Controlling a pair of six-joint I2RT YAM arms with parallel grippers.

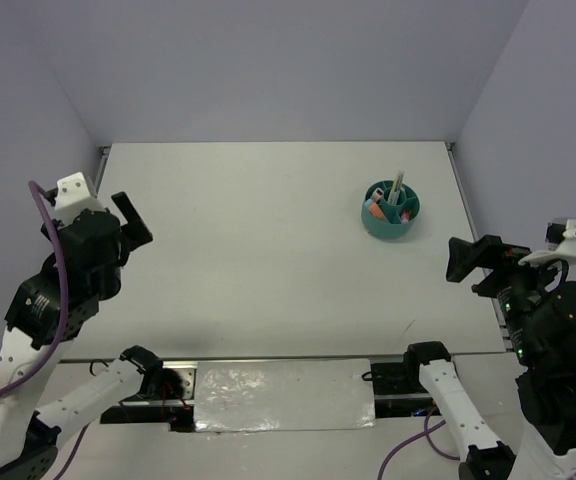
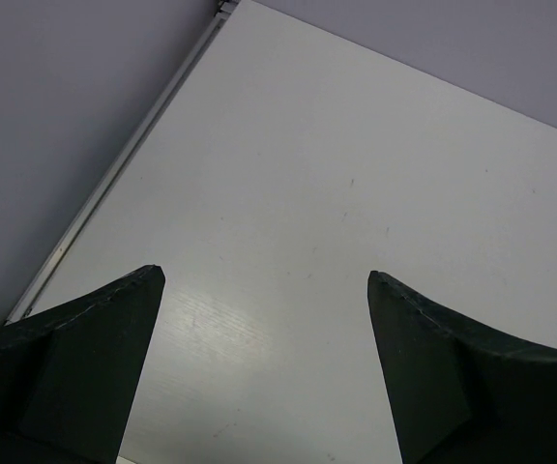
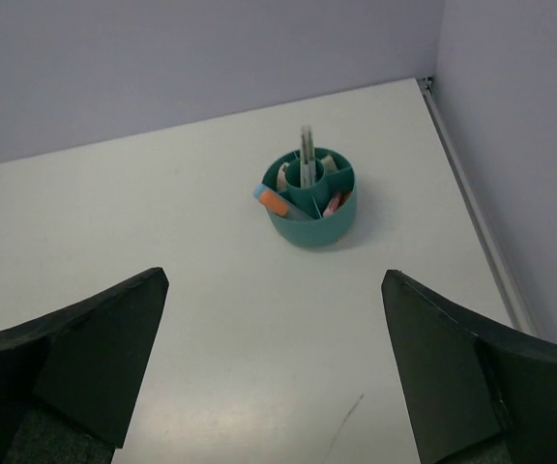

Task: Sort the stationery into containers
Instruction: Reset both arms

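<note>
The round teal container [image 1: 390,212] stands on the white table at the right back, also in the right wrist view [image 3: 310,215]. Stationery sits inside it: thin pens [image 3: 306,159] upright in the middle, an orange highlighter [image 3: 277,203] leaning over the left rim, a pink item [image 3: 333,203] at the right. My right gripper [image 1: 468,260] hovers open and empty at the table's right edge, well in front of the container; in its own view [image 3: 275,280] only bare table lies between the jaws. My left gripper [image 1: 133,222] is open and empty at the far left [image 2: 264,274].
Grey walls close the table at the back and both sides, with a metal rail [image 2: 114,179] along the left edge. A thin dark scratch [image 3: 344,420] marks the table in front of the right gripper. A shiny plate [image 1: 283,395] lies between the arm bases.
</note>
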